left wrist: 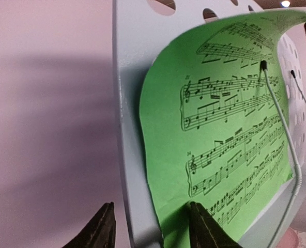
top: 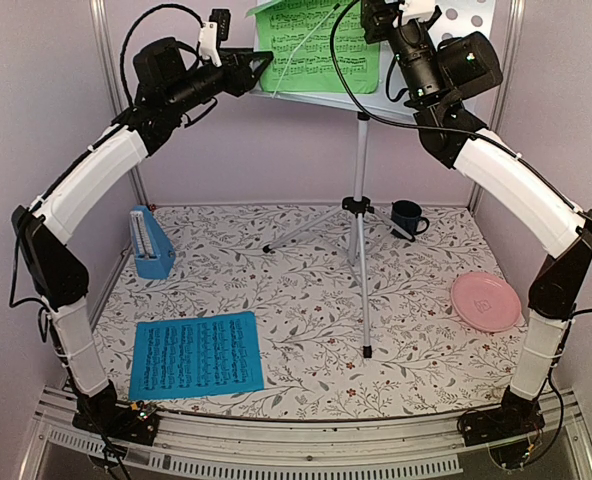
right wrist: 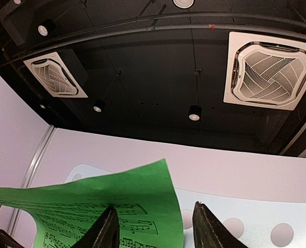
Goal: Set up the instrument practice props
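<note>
The silver tripod music stand [top: 359,215] stands mid-table, its perforated desk [top: 471,20] at the top of the view. The green sheet [top: 311,45] lies on the desk under one wire page holder [left wrist: 283,134], its top right corner curling forward. My left gripper [top: 259,66] is open; in its wrist view [left wrist: 152,227] the desk's left edge [left wrist: 129,103] and the edge of the sheet [left wrist: 230,144] lie between the jaws. My right gripper [top: 380,20] is open at the desk's top; in its wrist view [right wrist: 155,227] the corner of the sheet [right wrist: 137,201] sits between the jaws. The blue sheet [top: 198,355] lies flat at the front left. The blue metronome [top: 151,242] stands at the left.
A dark blue mug [top: 408,217] stands behind the tripod's right leg. A pink plate [top: 486,301] lies at the right edge. The tripod legs [top: 364,300] spread across the middle of the floral table. Metal frame posts [top: 104,60] rise at both back corners.
</note>
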### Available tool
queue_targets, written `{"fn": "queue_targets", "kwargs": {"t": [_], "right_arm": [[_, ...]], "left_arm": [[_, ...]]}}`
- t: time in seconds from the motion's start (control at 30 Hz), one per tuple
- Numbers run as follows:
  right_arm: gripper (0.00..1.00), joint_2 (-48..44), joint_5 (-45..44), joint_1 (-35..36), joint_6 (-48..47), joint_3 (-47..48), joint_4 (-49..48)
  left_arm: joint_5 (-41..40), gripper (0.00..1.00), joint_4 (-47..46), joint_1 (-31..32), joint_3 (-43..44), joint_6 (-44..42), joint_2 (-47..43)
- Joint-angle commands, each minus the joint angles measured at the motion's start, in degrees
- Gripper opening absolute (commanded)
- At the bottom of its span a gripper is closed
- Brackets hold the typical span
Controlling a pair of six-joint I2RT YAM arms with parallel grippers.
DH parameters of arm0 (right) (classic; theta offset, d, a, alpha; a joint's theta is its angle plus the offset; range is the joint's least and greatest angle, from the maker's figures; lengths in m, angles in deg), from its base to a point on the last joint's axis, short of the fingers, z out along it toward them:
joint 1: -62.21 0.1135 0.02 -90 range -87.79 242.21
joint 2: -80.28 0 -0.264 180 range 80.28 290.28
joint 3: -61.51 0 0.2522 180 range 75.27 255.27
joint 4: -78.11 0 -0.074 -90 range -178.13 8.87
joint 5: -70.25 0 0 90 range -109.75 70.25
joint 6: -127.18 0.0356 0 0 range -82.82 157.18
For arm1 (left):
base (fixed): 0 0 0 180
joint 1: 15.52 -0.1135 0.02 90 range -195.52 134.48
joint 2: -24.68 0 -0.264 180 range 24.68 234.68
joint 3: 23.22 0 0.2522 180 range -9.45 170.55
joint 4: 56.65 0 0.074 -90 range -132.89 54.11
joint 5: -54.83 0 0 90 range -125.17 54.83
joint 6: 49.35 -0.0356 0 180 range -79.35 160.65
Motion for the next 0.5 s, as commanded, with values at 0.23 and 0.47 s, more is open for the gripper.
{"fn": "queue_targets", "kwargs": {"t": [0.23,0.47], "right_arm": [[0.55,-0.8,-2.0,-0.4,1.1,-0.9,-0.4],[0.61,-3.4,-1.9,-0.4,2.9,-4.1,1.6]], "left_arm": [[-0.4,0.34,2.1,-1.4,-2.8,-2.3,-3.5],[-0.9,0.25,1.7,-1.7,-5.7,-3.2,-5.8]]}}
